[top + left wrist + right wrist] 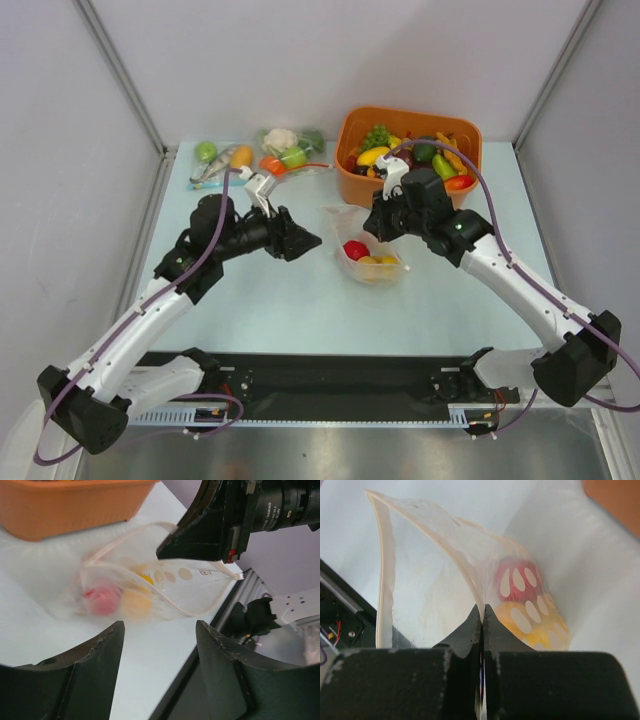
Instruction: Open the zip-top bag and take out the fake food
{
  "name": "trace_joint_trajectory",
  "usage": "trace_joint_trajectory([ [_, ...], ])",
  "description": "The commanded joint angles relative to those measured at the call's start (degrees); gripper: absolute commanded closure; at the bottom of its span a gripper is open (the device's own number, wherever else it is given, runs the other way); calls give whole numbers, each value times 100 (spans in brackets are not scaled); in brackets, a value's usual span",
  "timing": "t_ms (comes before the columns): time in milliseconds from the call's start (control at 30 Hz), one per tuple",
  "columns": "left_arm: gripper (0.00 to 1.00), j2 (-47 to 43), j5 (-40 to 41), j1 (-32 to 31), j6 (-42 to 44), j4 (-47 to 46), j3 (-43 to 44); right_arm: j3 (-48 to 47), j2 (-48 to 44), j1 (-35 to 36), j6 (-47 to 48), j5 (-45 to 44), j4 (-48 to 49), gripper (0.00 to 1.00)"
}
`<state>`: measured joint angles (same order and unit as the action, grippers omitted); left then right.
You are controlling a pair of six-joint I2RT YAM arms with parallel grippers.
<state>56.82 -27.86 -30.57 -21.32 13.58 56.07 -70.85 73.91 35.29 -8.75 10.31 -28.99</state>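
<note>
Looking down from the top camera, I see the zip-top bag [346, 236] lying on the tabletop [300, 310] near the middle, just in front of the orange basket [410, 113]. My right hand [482, 612] is pinched together on one wall of the bag, close to its mouth. On that wrist camera the two fingers meet with the clear plastic caught between them. The pale zip strip [384, 580] bows away from the pinched side, so the mouth gapes open.

The fake food [519, 580] sits inside, down at the end away from the mouth: one red fruit with yellow-orange pieces touching it. From above I can make out what look like two yellow ones, though on the wrist views they blur into one mass.

My left hand [159, 630] hangs to the left of the bag with its fingers apart, holding nothing and clear of the plastic. The bag lies ahead of it across a strip of bare tabletop.

At the far left edge lie other clear bags [225, 160] of toy food, well apart from both hands. The basket is heaped with toy vegetables.
</note>
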Motion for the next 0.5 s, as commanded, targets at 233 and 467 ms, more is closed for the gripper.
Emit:
trace_joint_trajectory([
  [233, 30, 320, 517, -801, -1928, -997, -501, 141, -184, 162, -390, -837, 192, 100],
  [467, 29, 646, 641, -960, -2245, -1543, -501, 265, -236, 400, -416, -1013, 148, 100],
])
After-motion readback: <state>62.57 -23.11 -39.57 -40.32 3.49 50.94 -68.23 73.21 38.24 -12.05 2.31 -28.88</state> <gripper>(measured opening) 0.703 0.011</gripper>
